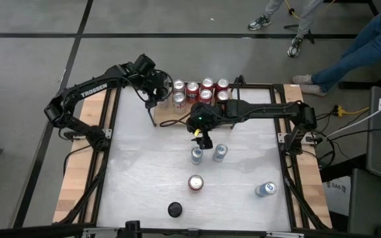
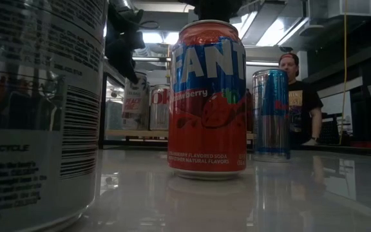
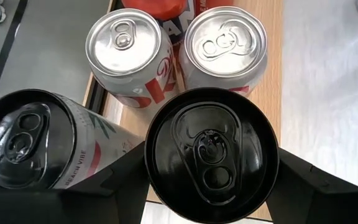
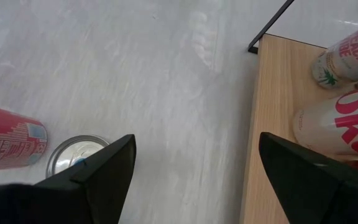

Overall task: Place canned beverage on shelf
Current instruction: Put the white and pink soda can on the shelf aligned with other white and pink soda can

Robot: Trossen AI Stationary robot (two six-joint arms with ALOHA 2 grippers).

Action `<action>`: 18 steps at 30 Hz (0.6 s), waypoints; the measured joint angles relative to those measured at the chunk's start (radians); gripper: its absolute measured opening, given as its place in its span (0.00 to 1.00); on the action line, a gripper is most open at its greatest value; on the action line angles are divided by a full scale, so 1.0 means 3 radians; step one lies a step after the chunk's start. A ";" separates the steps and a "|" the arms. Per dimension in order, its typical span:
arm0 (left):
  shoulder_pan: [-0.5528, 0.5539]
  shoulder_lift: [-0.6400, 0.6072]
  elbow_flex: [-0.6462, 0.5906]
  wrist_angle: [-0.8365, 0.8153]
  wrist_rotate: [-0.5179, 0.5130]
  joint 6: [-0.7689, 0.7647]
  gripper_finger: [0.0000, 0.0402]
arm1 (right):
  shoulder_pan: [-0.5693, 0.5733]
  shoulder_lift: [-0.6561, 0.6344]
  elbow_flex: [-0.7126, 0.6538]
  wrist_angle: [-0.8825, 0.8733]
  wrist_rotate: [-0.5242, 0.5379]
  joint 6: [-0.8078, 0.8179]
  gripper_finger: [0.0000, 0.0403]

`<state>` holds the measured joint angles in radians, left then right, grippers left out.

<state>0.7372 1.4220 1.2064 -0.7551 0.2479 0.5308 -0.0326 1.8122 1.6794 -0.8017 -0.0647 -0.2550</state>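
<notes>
The shelf (image 1: 170, 121) is a light-wood board at the table's far middle, with several cans (image 1: 207, 84) standing on it. My left gripper (image 1: 156, 94) hangs over the shelf's left end, shut on a can with a dark top (image 3: 211, 155). A white can (image 3: 36, 146) stands close beside that can, and two silver-topped cans (image 3: 129, 43) stand beyond it. My right gripper (image 1: 204, 139) hangs open over the white tabletop just near of the shelf, with nothing between its fingers (image 4: 98, 168). My left gripper pinches the dark-topped can's side wall just below its rim (image 3: 151, 168) between its two fingers, one on each side. The fingers (image 3: 303, 186) come slanting down from above. The can stands upright; the can itself hides whether its base rests on the shelf.
On the tabletop stand two slim cans (image 1: 196, 155) (image 1: 219, 153), a red Fanta can (image 1: 196, 182), another can (image 1: 265, 190) toward the right and a black round object (image 1: 174, 209) near the front edge. People stand beyond the table (image 2: 298, 96).
</notes>
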 joint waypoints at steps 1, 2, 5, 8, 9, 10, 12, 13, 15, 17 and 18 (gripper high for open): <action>0.0000 0.0000 0.0000 0.0000 0.0000 0.0000 0.59 | -0.0001 0.0000 0.0000 0.0000 0.0000 0.0000 0.82; 0.0000 0.0000 0.0000 -0.0004 0.0000 0.0000 0.59 | 0.0000 0.0000 0.0000 0.0000 0.0000 0.0000 0.82; 0.0000 0.0000 0.0000 -0.0010 -0.0001 0.0000 0.61 | 0.0000 0.0000 0.0000 0.0000 0.0000 0.0000 0.82; 0.0000 0.0000 0.0000 -0.0010 0.0000 -0.0001 0.64 | 0.0000 0.0000 0.0000 0.0000 0.0000 0.0000 0.82; 0.0000 0.0000 0.0000 -0.0009 -0.0001 -0.0009 0.66 | 0.0000 0.0000 0.0000 -0.0001 0.0000 0.0000 0.82; 0.0000 0.0000 0.0000 -0.0010 -0.0001 -0.0016 0.67 | 0.0000 0.0000 0.0000 0.0000 0.0000 0.0000 0.82; -0.0003 0.0000 0.0000 -0.0009 0.0000 -0.0015 0.68 | -0.0001 0.0000 0.0000 -0.0001 0.0000 0.0000 0.82; -0.0003 0.0000 0.0000 -0.0009 -0.0002 -0.0015 0.69 | 0.0000 0.0000 0.0000 -0.0001 0.0000 0.0000 0.82; -0.0003 0.0000 -0.0001 -0.0008 -0.0003 -0.0014 0.70 | -0.0001 0.0000 0.0000 -0.0001 0.0000 -0.0001 0.82; -0.0003 -0.0001 -0.0001 0.0013 -0.0009 -0.0015 0.70 | 0.0000 0.0000 0.0000 -0.0001 0.0000 0.0000 0.82; -0.0003 -0.0004 -0.0001 0.0014 -0.0026 -0.0015 0.70 | -0.0001 0.0000 0.0000 -0.0001 0.0000 0.0000 0.82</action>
<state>0.7364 1.4208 1.2060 -0.7509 0.2400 0.5262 -0.0330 1.8122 1.6794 -0.8020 -0.0647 -0.2550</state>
